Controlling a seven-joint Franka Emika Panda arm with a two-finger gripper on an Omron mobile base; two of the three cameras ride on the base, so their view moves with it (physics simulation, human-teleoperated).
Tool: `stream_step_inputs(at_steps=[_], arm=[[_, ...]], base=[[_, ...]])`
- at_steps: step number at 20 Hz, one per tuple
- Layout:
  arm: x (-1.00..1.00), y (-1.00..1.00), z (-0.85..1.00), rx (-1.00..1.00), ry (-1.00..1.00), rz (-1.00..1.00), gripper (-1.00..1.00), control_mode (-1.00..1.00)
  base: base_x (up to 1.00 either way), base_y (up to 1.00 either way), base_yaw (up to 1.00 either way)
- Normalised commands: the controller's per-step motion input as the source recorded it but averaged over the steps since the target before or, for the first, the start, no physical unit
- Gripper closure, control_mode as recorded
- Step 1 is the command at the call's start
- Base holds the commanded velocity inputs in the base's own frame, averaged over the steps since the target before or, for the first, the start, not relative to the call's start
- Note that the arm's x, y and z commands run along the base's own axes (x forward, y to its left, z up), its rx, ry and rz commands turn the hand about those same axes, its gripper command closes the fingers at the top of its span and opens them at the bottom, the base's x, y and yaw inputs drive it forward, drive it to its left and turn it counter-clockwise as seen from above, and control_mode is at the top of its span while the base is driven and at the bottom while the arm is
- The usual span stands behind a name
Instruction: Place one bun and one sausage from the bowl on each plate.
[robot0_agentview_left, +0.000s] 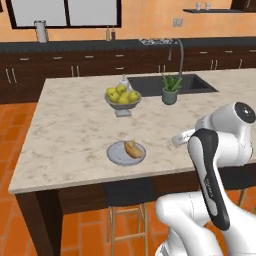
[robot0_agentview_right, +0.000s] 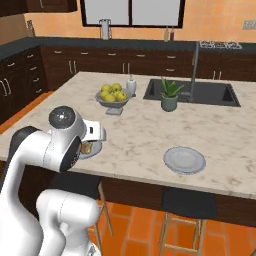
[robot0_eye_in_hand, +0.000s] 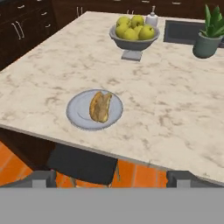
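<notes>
Hand view: unlabelled bun (robot0_eye_in_hand: 100, 106) on grey plate (robot0_eye_in_hand: 78, 113).

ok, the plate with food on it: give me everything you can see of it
The plate is round, pale grey and shallow, with a smooth, ceramic look. It lies flat on the marble-look counter near the front edge, above a dark stool. One golden-brown bun rests on it, slightly right of centre in the hand view. No sausage can be made out. Nothing else touches it.

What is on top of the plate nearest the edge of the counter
A bun lies on the grey plate. Whether a sausage sits in or under it cannot be seen.
</notes>
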Motion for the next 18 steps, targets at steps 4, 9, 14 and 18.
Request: stream_step_inputs(at_steps=[4, 9, 14, 18], arm=[[0.00, 0.00, 0.00, 0.00, 0.00, 0.00, -1.00, 1.00], [0.00, 0.00, 0.00, 0.00, 0.00, 0.00, -1.00, 1.00], [0.00, 0.00, 0.00, 0.00, 0.00, 0.00, -1.00, 1.00], [0.00, 0.00, 0.00, 0.00, 0.00, 0.00, -1.00, 1.00]], base=[[-0.26, -1.00, -0.09], [-0.01, -1.00, -0.02], [0.00, -1.00, 0.00], [0.00, -1.00, 0.00]])
